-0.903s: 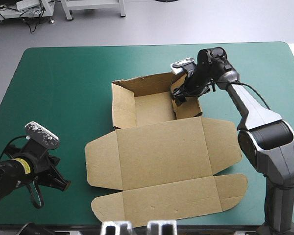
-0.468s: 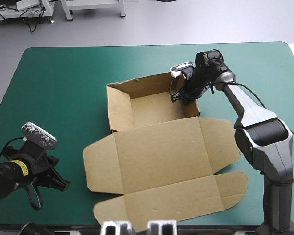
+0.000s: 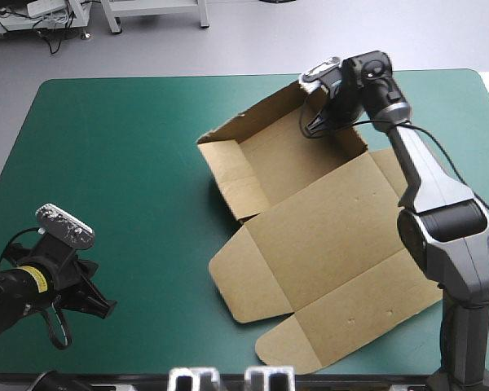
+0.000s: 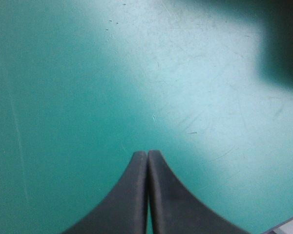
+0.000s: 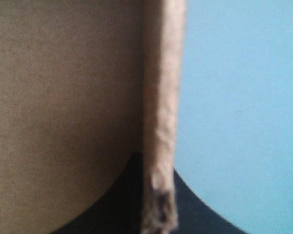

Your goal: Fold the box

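The right claw [image 3: 316,126] is clamped on the right wall of the box [image 3: 318,236]; the box lies askew on the right half of the teal-green surface [image 3: 114,147], lid flat; the left claw [image 4: 147,155], fingers together, hovers well apart.

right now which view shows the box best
The high view: whole box, tray and flat lid. The right wrist view shows only a wall edge in the right gripper; the left wrist view, none clearly.

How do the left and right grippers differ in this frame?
The left gripper is shut on nothing; the right gripper is shut on the box, pinching a wall. The left gripper sits over bare cover near the table's front; the right gripper is at the box's right side.
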Available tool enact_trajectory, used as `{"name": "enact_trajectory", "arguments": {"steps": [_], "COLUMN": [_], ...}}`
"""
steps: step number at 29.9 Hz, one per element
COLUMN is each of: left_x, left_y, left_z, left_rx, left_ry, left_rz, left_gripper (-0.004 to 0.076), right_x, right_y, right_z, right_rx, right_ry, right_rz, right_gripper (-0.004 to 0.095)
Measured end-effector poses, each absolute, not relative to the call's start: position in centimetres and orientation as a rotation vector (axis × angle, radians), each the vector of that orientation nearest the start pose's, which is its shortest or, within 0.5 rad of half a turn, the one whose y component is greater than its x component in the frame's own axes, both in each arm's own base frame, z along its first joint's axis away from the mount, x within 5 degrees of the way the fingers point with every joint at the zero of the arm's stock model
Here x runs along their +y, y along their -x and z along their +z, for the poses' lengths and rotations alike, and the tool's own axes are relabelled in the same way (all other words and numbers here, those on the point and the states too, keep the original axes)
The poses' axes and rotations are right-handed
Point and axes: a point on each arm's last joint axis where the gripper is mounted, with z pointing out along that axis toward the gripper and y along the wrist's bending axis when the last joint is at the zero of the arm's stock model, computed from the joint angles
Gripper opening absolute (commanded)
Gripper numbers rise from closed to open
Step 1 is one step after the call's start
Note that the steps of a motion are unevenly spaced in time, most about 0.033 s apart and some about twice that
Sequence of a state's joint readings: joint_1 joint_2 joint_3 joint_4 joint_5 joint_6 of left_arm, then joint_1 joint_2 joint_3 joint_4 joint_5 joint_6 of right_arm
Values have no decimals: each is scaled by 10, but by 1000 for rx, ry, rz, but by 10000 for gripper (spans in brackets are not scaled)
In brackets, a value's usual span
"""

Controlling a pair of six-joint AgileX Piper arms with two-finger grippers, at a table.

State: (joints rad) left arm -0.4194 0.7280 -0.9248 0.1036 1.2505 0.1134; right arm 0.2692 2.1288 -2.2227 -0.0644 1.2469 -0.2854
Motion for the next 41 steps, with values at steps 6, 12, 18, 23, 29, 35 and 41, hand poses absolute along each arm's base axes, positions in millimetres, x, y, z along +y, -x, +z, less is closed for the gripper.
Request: {"name": "enact_trajectory", "arguments": {"steps": [6, 12, 18, 23, 29, 35, 41], "left_x": [-33, -32, -32, -32, -32, -32, -32], "left_y": [-96, -96, -96, -96, -96, -96, -96], "left_z": [357, 356, 356, 356, 357, 357, 357], "left_rx": [2438, 2437, 2437, 2437, 2437, 2437, 2437], "left_ry": [-668, -669, -669, -669, -669, -669, -669], "left_rz": [21, 35, 35, 35, 39, 39, 39], "left_gripper": [-10, -10, -10, -10, -10, -10, -10], "right_x": [10, -103, -177, -210, -217, -217, -217], "right_y": [-467, -457, -436, -422, -420, -422, -422], "right_z": [347, 348, 348, 336, 326, 327, 331], "right_rx": [2555, 2568, 2511, 2530, 2540, 2513, 2494], "right_ry": [404, 55, -175, -272, -277, -288, -334], "right_rz": [-191, -128, -35, -13, -13, -4, -3], "right_gripper": [-24, -24, -24, -11, 262, 673, 696]}}
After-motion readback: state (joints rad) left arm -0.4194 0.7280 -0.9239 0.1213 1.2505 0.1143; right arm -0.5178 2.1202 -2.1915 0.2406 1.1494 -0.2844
